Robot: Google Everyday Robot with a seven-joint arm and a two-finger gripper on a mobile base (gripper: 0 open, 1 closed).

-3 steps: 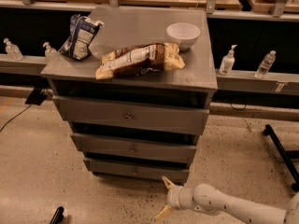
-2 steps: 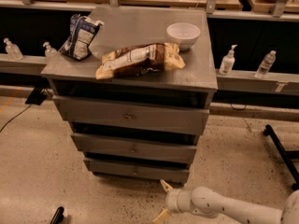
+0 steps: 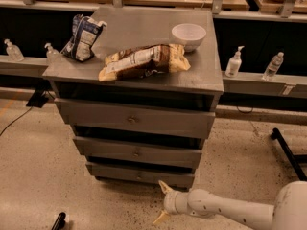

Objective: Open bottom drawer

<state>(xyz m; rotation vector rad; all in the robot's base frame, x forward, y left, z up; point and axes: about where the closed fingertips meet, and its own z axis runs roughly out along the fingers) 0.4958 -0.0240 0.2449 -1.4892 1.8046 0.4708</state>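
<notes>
the gripper hangs low over the floor in front of the right half of the bottom drawer, its two fingers spread wide and holding nothing, probably so it can close around the small round knob at the middle of that front. that drawer sits lowest in the grey chest and looks shut. i count three drawers, two snack bags and one white bowl on top, and four bottles on the ledge behind, two on each side.
</notes>
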